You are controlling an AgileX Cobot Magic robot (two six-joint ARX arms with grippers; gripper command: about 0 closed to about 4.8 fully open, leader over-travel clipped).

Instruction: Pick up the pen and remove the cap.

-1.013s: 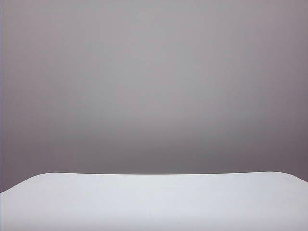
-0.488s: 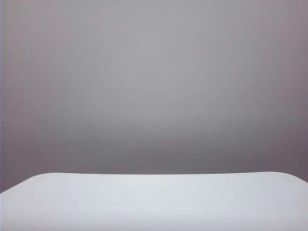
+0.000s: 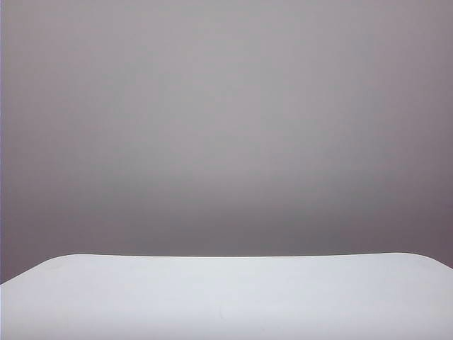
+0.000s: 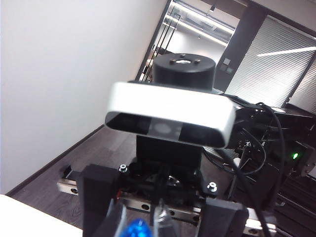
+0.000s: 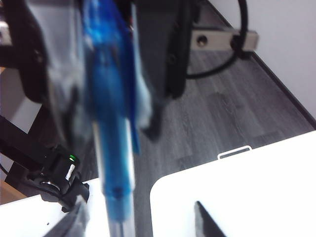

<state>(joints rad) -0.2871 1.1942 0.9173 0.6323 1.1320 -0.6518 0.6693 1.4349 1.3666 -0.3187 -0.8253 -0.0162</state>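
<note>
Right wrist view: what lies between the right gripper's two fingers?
The blurred pen, nearer one finger of the open right gripper, shown in the right wrist view; the left gripper flanks its other end.

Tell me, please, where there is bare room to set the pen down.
The white table is bare across the exterior view, up to the grey wall. Crowded only around the pen: the open right pincer flanks it above the table edge, the left pincer at its blue end.
</note>
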